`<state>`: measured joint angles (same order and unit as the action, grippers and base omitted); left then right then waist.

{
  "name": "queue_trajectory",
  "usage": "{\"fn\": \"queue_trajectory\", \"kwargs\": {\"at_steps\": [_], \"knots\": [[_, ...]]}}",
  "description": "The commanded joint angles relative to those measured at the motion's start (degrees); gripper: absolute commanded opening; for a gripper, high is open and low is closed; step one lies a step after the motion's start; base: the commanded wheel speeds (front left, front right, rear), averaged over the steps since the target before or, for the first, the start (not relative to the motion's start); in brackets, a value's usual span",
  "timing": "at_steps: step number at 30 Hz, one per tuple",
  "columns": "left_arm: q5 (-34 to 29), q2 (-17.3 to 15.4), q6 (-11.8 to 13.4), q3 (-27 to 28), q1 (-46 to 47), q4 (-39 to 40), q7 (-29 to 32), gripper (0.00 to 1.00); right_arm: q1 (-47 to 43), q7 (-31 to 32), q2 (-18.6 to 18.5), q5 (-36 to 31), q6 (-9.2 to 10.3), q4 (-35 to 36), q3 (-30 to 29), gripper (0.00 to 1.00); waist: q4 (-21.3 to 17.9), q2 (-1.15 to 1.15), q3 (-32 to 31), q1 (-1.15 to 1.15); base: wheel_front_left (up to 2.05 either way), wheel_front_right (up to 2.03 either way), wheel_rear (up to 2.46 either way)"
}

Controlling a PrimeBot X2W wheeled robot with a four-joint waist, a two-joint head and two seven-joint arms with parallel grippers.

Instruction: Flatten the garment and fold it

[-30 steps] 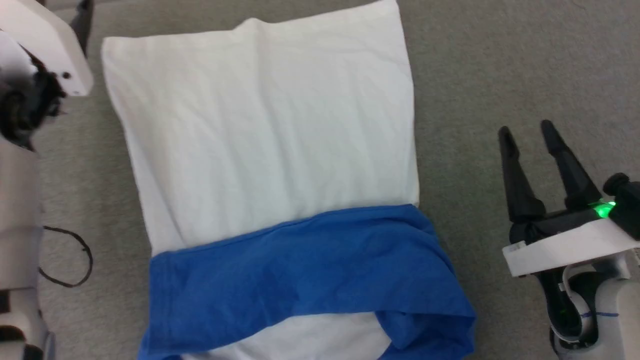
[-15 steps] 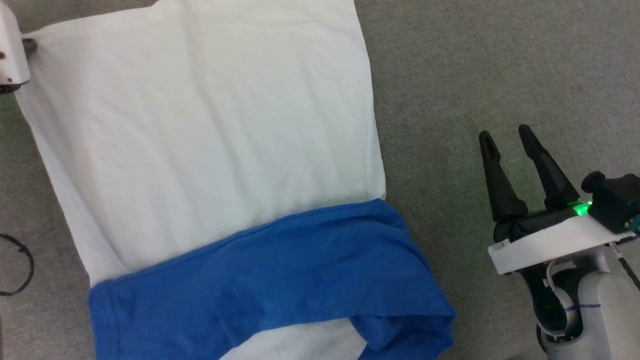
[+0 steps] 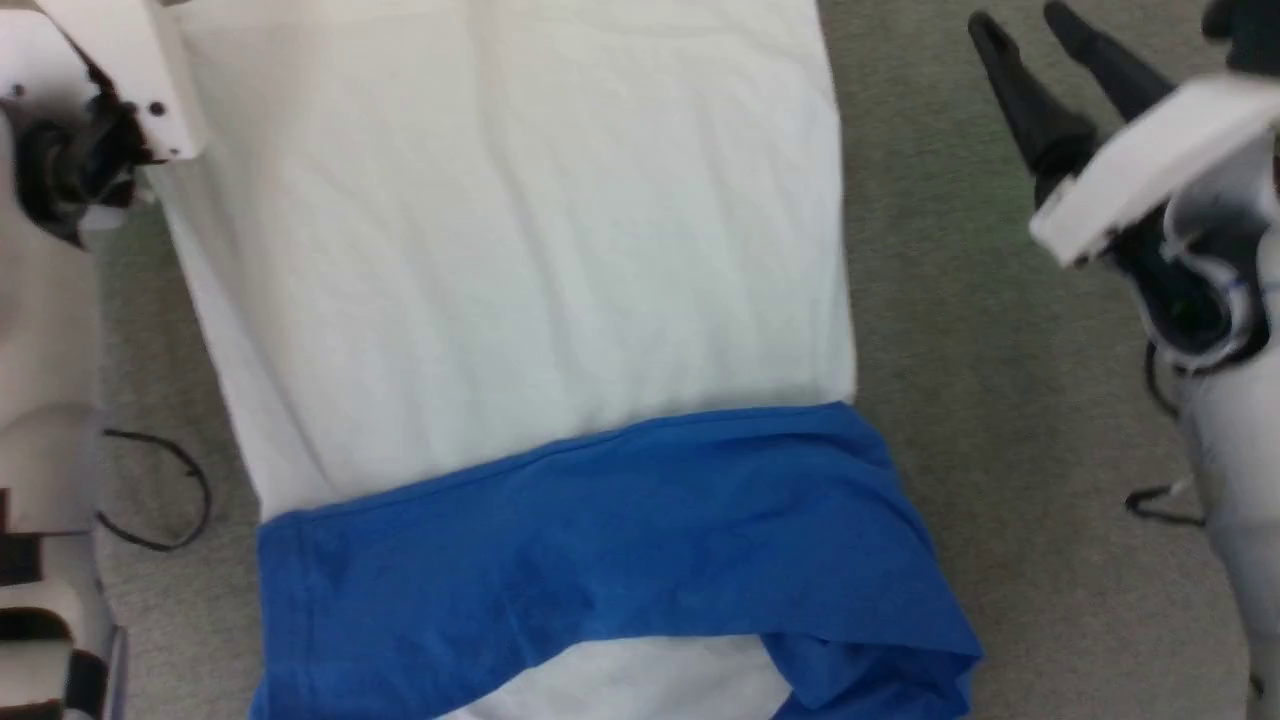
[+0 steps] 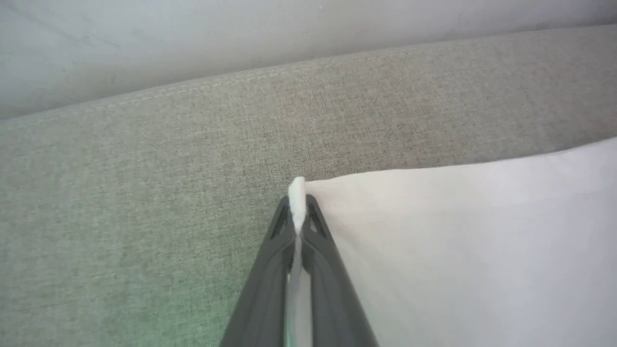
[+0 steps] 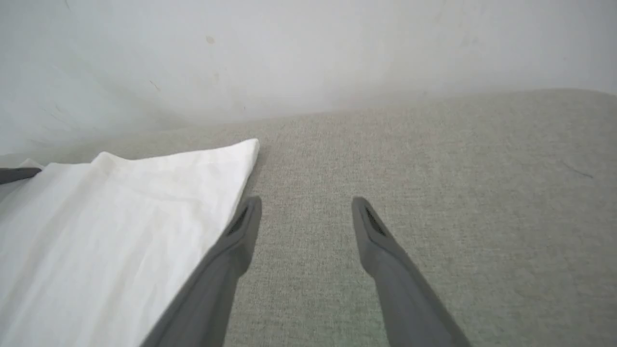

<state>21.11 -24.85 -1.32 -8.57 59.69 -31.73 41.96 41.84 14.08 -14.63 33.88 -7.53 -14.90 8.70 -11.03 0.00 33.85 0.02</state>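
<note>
The garment (image 3: 520, 250) lies spread flat on the grey fabric surface (image 3: 960, 320), its blue band nearest the robot.
The left gripper (image 4: 297, 205) is clamped on the garment's far white corner. The right gripper (image 5: 306, 212) hovers just beside its other far corner, jaws apart, holding nothing.

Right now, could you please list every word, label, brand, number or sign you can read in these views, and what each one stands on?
None can be read. The garment is plain white cloth with a plain blue band, and the grey surface under it bears no writing.
</note>
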Motion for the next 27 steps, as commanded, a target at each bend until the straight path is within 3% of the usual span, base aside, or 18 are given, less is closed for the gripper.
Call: {"fn": "queue_trajectory", "kwargs": {"at_steps": [1, 9, 14, 17, 18, 19, 20, 21, 24, 27], "knots": [[0.26, 1.91, 0.10, -0.57, -2.14, -0.10, -1.93, 0.00, 3.68, 1.63, -0.61, 1.26, 0.04, -3.00, 1.02, 1.00, 4.76, 0.00, 0.33, -0.02, 0.00, 0.00, 0.00], [1.00, 7.36, -0.97, -1.79, 0.45, 2.62, -12.13, 0.00, 19.43, 10.20, -3.00, 4.40, 0.04, -18.80, 7.40, 1.00, 12.05, 0.00, 2.89, -0.02, 0.00, 0.00, 0.00], [1.09, 8.95, -1.79, -2.76, 1.57, 3.79, -15.13, 0.00, 24.74, 12.89, -3.57, 4.84, 0.04, -25.00, 10.10, 1.00, 14.21, 0.00, 4.20, -0.02, 0.00, 0.00, 0.00], [1.22, 9.62, -2.28, -3.28, 1.98, 4.12, -16.90, 0.00, 26.90, 18.90, -3.69, 5.11, 0.04, -30.77, 12.62, 1.00, 15.16, 0.00, 4.84, -0.02, 0.00, 0.00, 0.00], [1.23, 9.75, -2.42, -3.48, 2.04, 4.06, -17.29, 0.00, 27.38, 21.81, -3.73, 5.22, 0.04, -32.80, 13.43, 0.89, 15.35, 0.00, 4.91, -0.02, 0.00, 0.00, 0.00], [1.28, 9.85, -2.58, -3.65, 2.07, 3.95, -17.62, 0.00, 27.81, 24.78, -3.73, 5.30, 0.04, -34.59, 14.25, 0.38, 15.47, 0.00, 4.91, -0.02, 0.00, 0.00, 0.00], [1.39, 9.95, -2.74, -3.78, 2.10, 3.82, -17.94, 0.00, 28.11, 27.79, -3.66, 5.43, 0.04, -36.12, 15.06, 0.16, 15.55, 0.00, 4.87, -0.02, 0.00, 0.00, 0.00], [1.42, 9.94, -2.86, -3.91, 2.13, 3.65, -18.18, 0.00, 28.42, 30.35, -3.64, 5.38, 0.04, -37.28, 15.81, 0.00, 15.54, 0.00, 4.82, -0.02, 0.00, 0.00, 0.00], [1.45, 9.51, -3.14, -4.13, 2.31, 2.93, -18.67, 0.00, 29.53, 34.19, -3.69, 5.08, 0.04, -38.23, 17.56, 0.00, 15.17, 0.00, 4.49, -0.02, 0.00, 0.00, 0.00], [1.13, 8.62, -3.35, -4.06, 2.80, 2.42, -20.45, 0.00, 30.99, 29.95, -4.78, 4.26, 0.04, -35.48, 18.29, 0.00, 14.60, 0.00, 3.47, -0.02, 0.00, 0.00, 0.00]]}}
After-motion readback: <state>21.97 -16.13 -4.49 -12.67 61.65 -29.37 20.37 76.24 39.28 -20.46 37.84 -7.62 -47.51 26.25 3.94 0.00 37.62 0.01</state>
